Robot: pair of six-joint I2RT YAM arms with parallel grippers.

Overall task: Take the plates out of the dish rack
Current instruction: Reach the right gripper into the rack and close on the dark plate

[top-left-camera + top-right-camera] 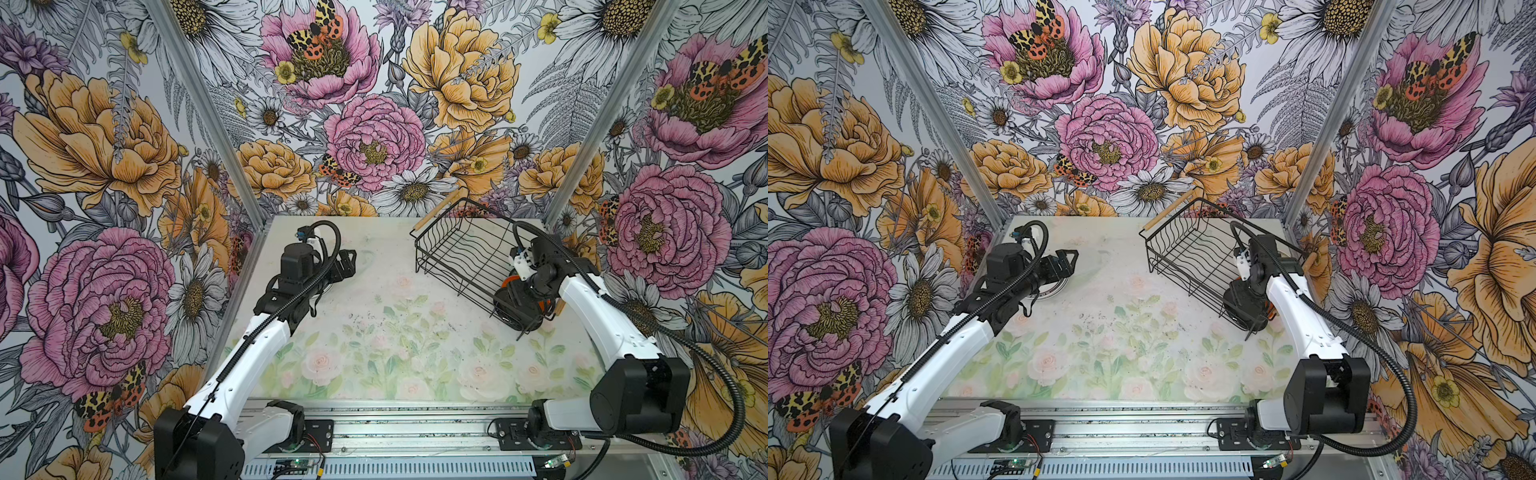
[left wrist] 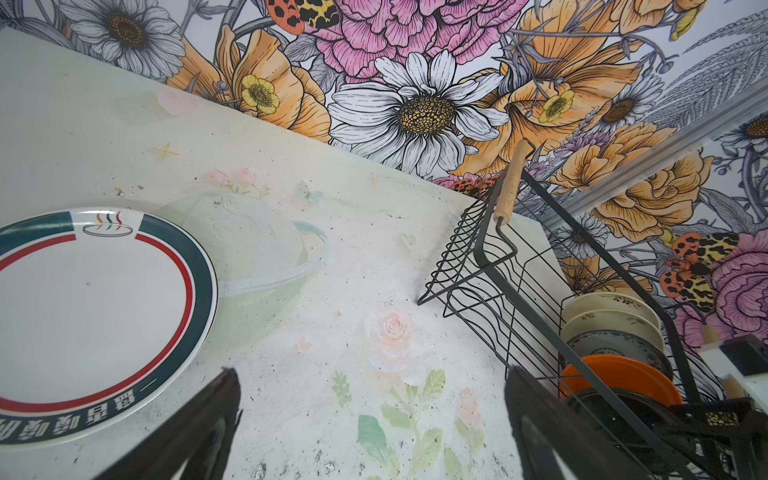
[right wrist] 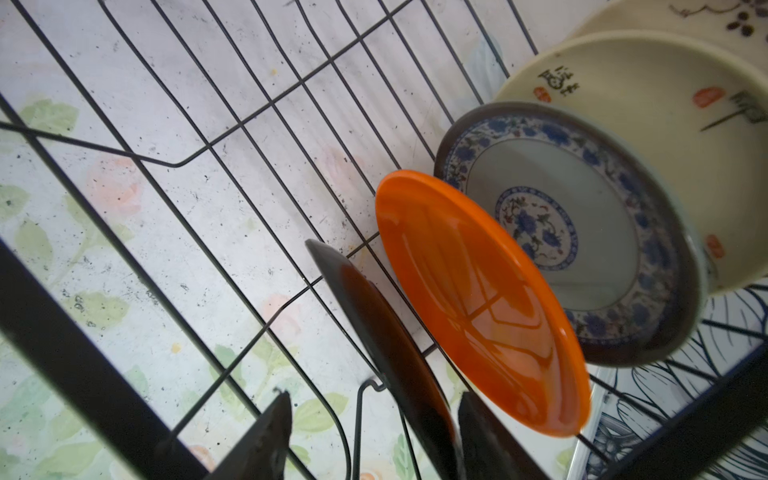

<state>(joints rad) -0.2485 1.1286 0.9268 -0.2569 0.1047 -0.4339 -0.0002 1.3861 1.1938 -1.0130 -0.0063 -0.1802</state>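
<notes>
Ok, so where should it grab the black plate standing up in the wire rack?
Probably by its top rim, coming down from above. The shiny black round plate stands on edge in the black wire dish rack, so its upper edge is free, and the gap to the plain orange plate beside it leaves room for a finger on each face.
</notes>
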